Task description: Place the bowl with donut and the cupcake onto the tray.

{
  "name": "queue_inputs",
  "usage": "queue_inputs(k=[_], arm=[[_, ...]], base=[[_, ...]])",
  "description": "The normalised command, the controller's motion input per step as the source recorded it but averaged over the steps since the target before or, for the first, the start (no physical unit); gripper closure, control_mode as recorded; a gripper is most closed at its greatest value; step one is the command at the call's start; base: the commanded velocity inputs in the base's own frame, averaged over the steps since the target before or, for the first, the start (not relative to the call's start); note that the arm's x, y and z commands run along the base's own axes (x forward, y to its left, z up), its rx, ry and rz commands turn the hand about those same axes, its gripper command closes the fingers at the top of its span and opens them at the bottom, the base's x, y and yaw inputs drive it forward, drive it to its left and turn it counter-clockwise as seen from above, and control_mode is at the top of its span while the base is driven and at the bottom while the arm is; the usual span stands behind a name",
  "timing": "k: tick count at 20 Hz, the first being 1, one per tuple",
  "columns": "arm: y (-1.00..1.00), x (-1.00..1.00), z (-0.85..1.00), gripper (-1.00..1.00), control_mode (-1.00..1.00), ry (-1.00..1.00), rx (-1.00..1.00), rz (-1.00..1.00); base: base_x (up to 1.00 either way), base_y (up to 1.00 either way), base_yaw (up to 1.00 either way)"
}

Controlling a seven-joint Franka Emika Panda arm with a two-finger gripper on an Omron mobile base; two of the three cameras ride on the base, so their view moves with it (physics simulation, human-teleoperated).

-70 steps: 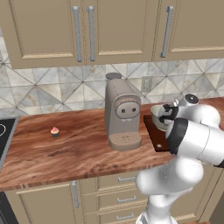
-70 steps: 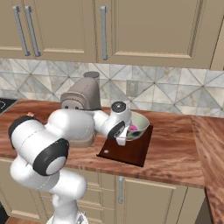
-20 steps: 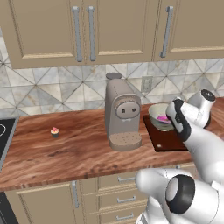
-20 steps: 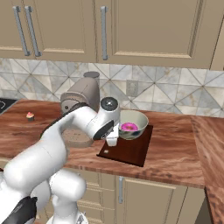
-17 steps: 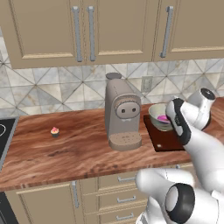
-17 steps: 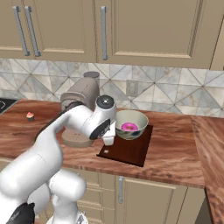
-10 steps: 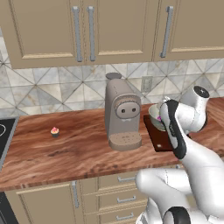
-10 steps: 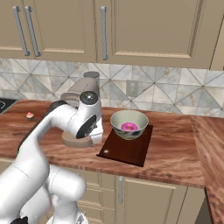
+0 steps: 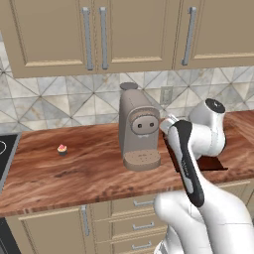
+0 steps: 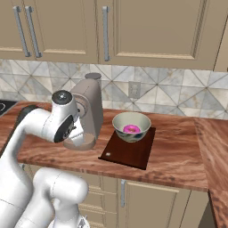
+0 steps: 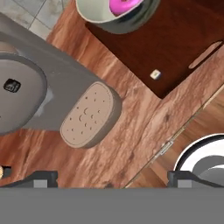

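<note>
1 bowl (image 10: 131,127) upright on tray (image 10: 129,152) — donut (image 10: 131,129) flat inside; gripper (image 11: 111,177) wide open, empty.

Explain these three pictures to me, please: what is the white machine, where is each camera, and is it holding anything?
It is a white robot arm on a drivable base in a rendered kitchen. Two cameras ride behind it, left and right; the third sits on its hand. On the wood-grain counter stand a grey-brown coffee machine and a dark reddish-brown tray carrying the pale grey-green bowl with the pink-iced ring donut. The tiny pink-frosted cupcake sits far left. The dark fingers stand apart, holding nothing.
</note>
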Motion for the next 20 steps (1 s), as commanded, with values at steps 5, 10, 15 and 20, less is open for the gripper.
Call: queue_inputs(k=[5, 10, 15, 20], arm=[[0.84, -0.36, 0.27, -1.0, -1.0, 0.0, -0.09, 0.14], [0.85, -0.31, 0.27, -1.0, -1.0, 0.0, -0.1, 0.11], [0.55, -0.06, 0.28, -1.0, -1.0, 0.0, -0.06, 0.11], [0.29, 0.0, 0.26, -1.0, -1.0, 0.0, -0.06, 0.02]], base=[[0.0, 0.0, 0.0], [0.0, 0.0, 0.0], [0.0, 0.0, 0.0], [0.0, 0.0, 0.0]])
